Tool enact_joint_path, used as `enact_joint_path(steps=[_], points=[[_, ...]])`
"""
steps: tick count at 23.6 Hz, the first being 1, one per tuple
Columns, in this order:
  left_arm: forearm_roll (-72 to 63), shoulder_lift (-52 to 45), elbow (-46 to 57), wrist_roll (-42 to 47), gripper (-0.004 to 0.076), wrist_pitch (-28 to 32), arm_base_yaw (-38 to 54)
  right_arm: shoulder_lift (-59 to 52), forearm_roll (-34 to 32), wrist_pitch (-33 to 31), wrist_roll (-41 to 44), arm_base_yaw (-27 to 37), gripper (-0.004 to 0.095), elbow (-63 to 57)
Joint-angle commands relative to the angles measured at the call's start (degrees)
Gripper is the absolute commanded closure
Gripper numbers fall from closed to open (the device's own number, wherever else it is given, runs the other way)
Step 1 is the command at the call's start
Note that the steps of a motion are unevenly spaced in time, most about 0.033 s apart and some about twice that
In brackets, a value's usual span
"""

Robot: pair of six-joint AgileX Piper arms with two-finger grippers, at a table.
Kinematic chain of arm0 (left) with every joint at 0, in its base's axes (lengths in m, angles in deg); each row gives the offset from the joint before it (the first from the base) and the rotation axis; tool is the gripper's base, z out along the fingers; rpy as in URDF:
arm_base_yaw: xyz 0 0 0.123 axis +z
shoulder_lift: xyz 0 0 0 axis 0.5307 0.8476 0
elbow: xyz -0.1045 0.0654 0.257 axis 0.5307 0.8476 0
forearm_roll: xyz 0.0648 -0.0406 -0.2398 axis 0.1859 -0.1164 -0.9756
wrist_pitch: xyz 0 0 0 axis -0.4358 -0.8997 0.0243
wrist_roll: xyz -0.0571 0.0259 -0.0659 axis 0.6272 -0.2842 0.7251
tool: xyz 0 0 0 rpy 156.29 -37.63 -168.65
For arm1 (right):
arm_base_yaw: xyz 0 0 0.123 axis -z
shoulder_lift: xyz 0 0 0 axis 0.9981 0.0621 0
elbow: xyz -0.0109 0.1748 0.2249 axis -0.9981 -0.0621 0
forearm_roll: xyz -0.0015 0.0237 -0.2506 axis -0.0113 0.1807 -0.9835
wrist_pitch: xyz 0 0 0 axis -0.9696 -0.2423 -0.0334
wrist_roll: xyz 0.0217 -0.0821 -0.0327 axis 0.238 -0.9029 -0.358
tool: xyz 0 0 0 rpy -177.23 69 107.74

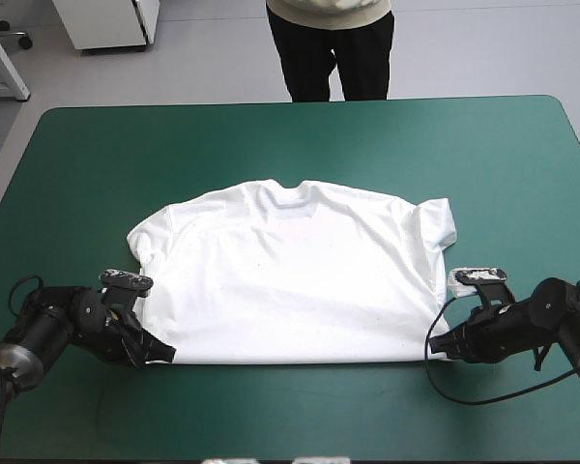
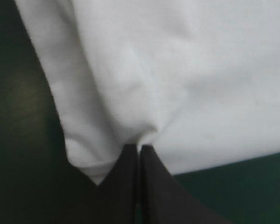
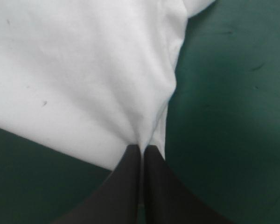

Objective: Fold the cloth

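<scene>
1. At the T-shirt's near hem, the left tool is clamped on the left corner and the right tool on the right corner. In each wrist view the black fingers meet with only a small pinch of white cloth between them.
2. The T-shirt lies spread flat on the teal-green surface, collar away from the tools and both sleeves in close along the sides of the body.
3. Slipping is the first risk. Each bite sits right at the tip of a hem corner, so the cloth's own weight in a lift could pull a corner free, and that side would drop back.
4. Layers are the second risk. I cannot tell whether each tool has both the front and back panels or only one. If only one, the other panel would stay behind and the fold would open up.
5. Skew is the third risk. If one tool travels faster or higher toward the collar than the other, the hem would land crooked across the shoulders.
6. Dragging is the fourth risk. Carried too low over the T-shirt's body, the hem could push the cloth into ridges.
7. The right sleeve already looks a little rumpled beside the body, and a fold laid over it could trap that wrinkle.
</scene>
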Motion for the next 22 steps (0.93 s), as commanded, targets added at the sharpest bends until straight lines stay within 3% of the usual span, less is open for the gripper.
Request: enact_joint_path(steps=[1,4,6,9,10,13,14,16,22], points=[[-1.42,-1.27,-0.73,0.49,0.0733,2.64,-0.07,-1.31,0.24,2.71,-0.09,0.30,0.0923,-0.53],[-1.53,-1.27,-0.73,0.49,0.0733,3.54,-0.07,-1.31,0.35,2.57,-2.94,0.30,0.0857,-0.53],[-1.61,-1.27,-0.73,0.49,0.0732,3.41,-0.07,-1.31,2.48,2.99,-4.31,0.30,0.0565,-0.32],[-1.61,-1.82,-0.73,0.22,0.0687,2.83,-0.07,-1.76,5.55,3.14,-5.33,0.30,0.0413,0.85],[-1.61,-2.33,-1.01,0.22,0.0640,2.19,-0.07,-2.21,6.32,2.78,-5.40,0.30,0.0405,1.84],[-1.27,-6.49,-6.52,1.43,0.0333,1.01,-0.07,-5.70,5.80,1.23,-5.39,0.30,0.0438,9.09],[-0.92,-7.20,-7.96,2.91,0.0283,1.80,-0.07,-6.35,5.48,1.11,-5.05,0.30,0.0443,11.21],[1.82,-8.21,-11.97,7.42,0.0244,3.47,-0.07,-7.10,5.37,0.54,-3.73,0.30,0.0444,15.15],[9.65,-4.67,-20.91,12.45,0.0246,3.77,3.06,-7.12,5.47,-0.35,-3.34,0.30,0.0444,23.96]])
